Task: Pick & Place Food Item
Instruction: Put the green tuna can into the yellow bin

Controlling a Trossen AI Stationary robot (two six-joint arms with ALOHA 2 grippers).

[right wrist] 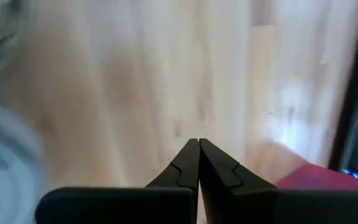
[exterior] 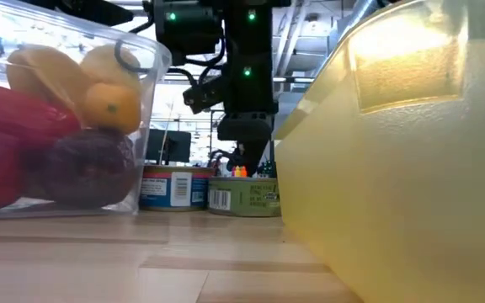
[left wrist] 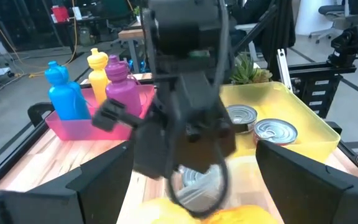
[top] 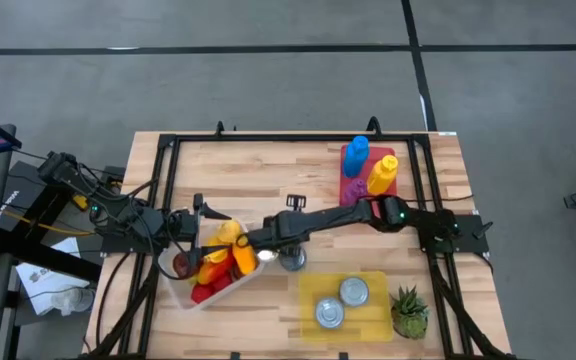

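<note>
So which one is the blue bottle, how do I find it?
Look at the far right part of the wooden table for the pink tray. Three bottles stand in it. The blue bottle is at the far end, beyond the yellow bottle and purple bottle.

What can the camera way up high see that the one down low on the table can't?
Of the two, only the high view shows the pink tray with its blue, yellow and purple bottles, the little plant, two cans inside the yellow tray, and both arms whole: the left gripper open at the clear bin, the right gripper shut, reaching across toward that bin.

Of the two, only the low view shows the can labels.

Both show the clear bin of fruit, the yellow tray and a can standing between them.
</note>
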